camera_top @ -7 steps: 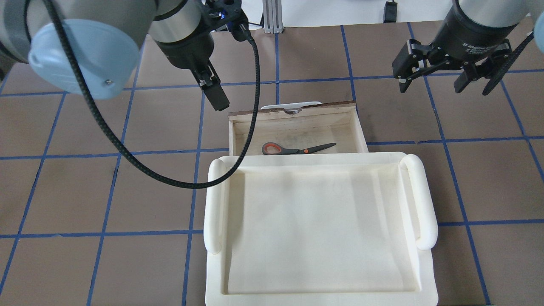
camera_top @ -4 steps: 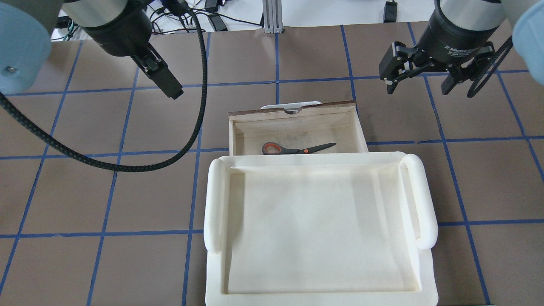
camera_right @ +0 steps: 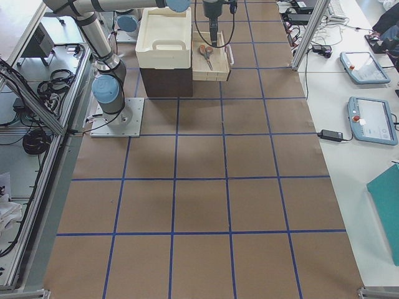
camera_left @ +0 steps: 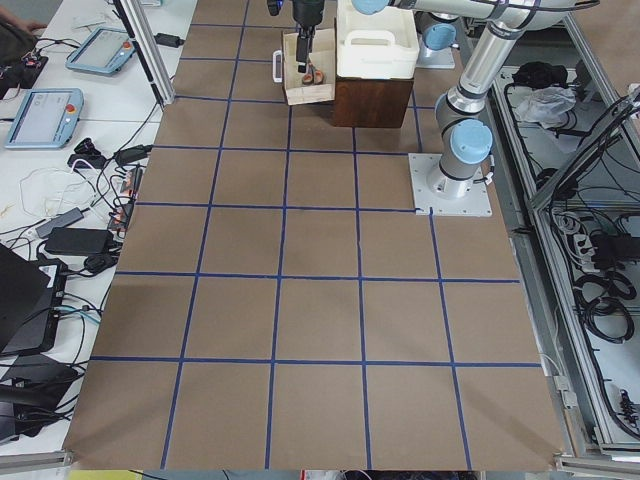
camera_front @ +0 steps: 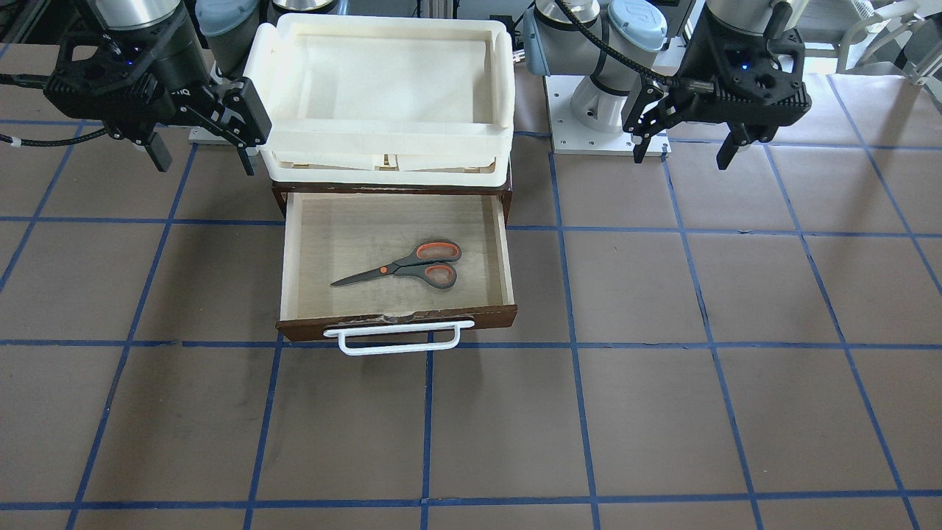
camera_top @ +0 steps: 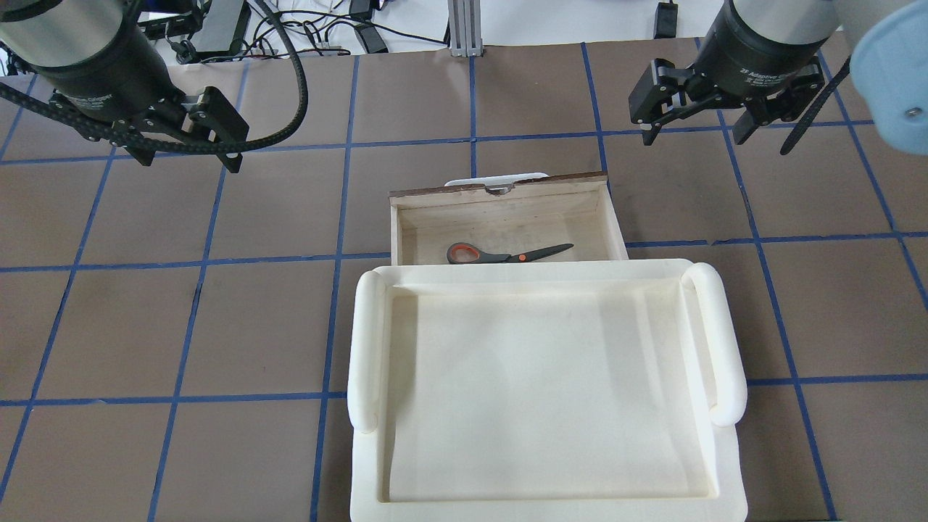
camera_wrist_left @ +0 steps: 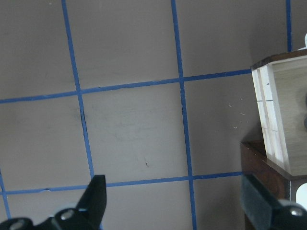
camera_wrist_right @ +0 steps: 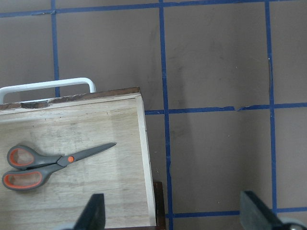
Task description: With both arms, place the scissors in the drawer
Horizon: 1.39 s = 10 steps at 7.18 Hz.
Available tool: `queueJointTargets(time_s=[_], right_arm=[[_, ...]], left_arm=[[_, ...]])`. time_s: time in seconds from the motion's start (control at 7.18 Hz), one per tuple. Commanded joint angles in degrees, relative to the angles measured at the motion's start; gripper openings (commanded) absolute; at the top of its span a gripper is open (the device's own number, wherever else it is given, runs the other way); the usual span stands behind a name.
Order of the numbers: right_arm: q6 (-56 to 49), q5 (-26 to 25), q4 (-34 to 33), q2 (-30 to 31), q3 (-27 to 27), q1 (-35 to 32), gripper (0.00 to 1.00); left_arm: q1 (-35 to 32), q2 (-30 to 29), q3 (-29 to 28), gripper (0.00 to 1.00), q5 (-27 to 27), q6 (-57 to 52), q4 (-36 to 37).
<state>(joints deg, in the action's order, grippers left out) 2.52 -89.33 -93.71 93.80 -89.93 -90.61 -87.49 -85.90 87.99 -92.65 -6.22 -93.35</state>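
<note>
The scissors lie flat inside the open drawer, blades pointing to the robot's right; they also show in the overhead view and the right wrist view. The drawer is pulled out from under the cream tray. My left gripper is open and empty, high above the table to the left of the drawer; it also shows in the front-facing view. My right gripper is open and empty, above the table to the right of the drawer's front; it also shows in the front-facing view.
A cream-white plastic tray sits on the dark cabinet over the drawer's back part. The drawer's white bar handle points away from the robot. The brown table carries a blue tape grid. Cables lie past the far edge.
My left arm has swung left, away from the drawer, and its gripper has turned, so both fingers now show spread. My right gripper has shifted slightly left and farther away. The scissors have not moved.
</note>
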Motion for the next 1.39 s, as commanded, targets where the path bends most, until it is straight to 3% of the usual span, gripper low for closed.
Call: queueJointTargets(time_s=[0.0, 0.28, 1.25], right_arm=[[-0.4, 0.5, -0.2, 0.0, -0.1, 0.0, 1.00], [-0.3, 0.5, -0.3, 0.0, -0.1, 0.0, 1.00], [-0.4, 0.5, -0.3, 0.0, -0.1, 0.0, 1.00]], left_arm=[[0.0, 0.9, 1.2, 1.00, 0.5, 6.7, -2.1], [0.0, 0.9, 0.8, 1.00, 3.2, 8.2, -2.1], [0.0, 0.5, 0.8, 1.00, 2.8, 8.2, -0.4]])
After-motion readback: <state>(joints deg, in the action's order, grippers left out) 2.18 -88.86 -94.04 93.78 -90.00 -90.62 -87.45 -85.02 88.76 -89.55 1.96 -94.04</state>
